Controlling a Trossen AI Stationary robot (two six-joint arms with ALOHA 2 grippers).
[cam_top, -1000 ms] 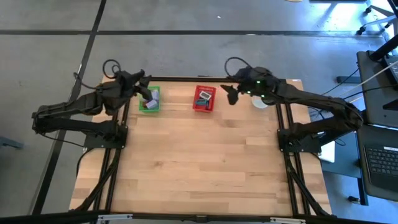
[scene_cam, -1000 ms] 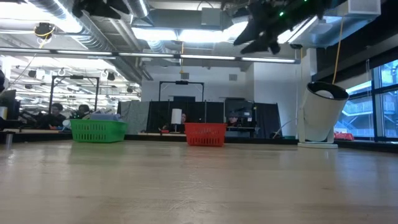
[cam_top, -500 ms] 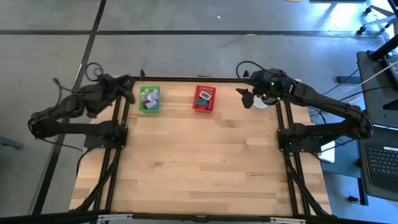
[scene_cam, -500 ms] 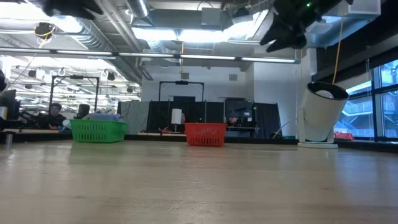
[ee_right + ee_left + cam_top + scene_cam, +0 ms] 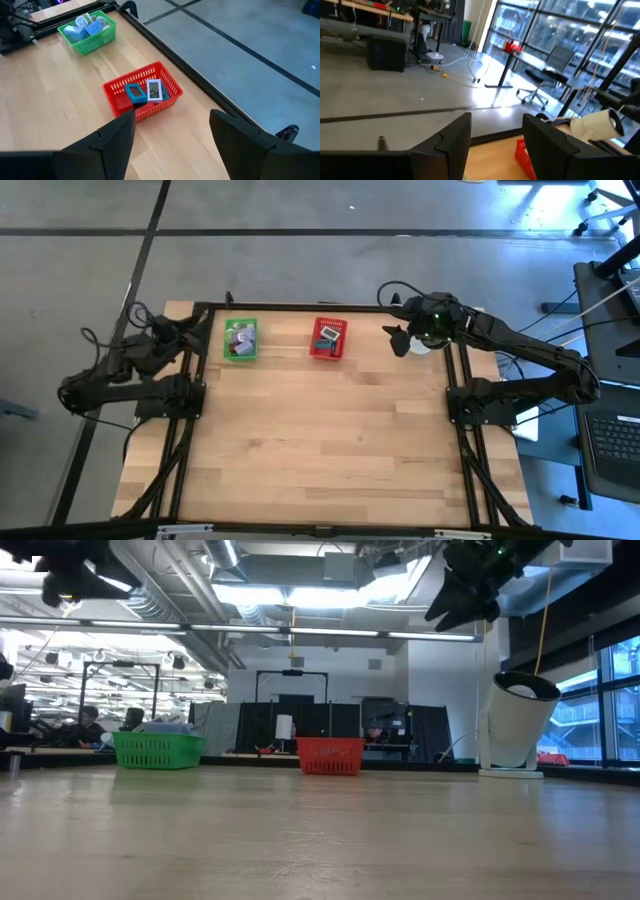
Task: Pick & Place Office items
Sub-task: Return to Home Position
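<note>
The office items lie in two baskets near the table's far edge. Lavender and blue blocks (image 5: 240, 337) fill the green basket (image 5: 240, 353); teal, white and red flat pieces (image 5: 148, 92) lie in the red basket (image 5: 142, 96). My left gripper (image 5: 203, 327) is open, high over the far left corner, left of the green basket. My right gripper (image 5: 394, 338) is open and empty, high between the red basket and the white cup-like thing (image 5: 520, 727).
The white cup-like thing (image 5: 419, 344) stands by the far right corner under my right arm. The black frame rail (image 5: 290, 306) runs along the far edge. The wood of the near half of the table (image 5: 320, 450) shows bare.
My left gripper drew back from above the green basket toward the table's left edge and far left corner. My right gripper moved right, away from the red basket toward the white cup-like thing, then held still. The baskets stayed put.
</note>
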